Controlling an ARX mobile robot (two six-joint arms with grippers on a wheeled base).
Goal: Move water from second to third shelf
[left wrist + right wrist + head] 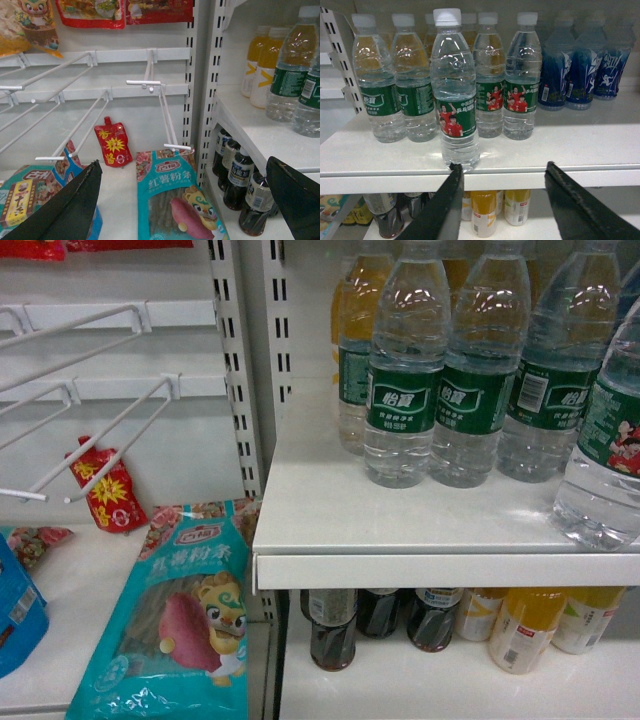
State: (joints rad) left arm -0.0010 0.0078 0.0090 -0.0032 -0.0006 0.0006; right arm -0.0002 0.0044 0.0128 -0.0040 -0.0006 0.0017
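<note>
Right claw lined up in front of the water on the shelf, nothing held yet.

The right claw (502,200) stands wide open and empty, just short of the shelf (580,150) lip; the water (454,95) stands upright at the front edge, ahead and left of its centre. A good grasp probably means shifting left, then closing on the ribbed body under the label, clear of the bottles behind. The left claw (190,200) is open, empty, facing hook rails. The shelf is smooth and white, crowded at the back, bare beside the water.
</note>
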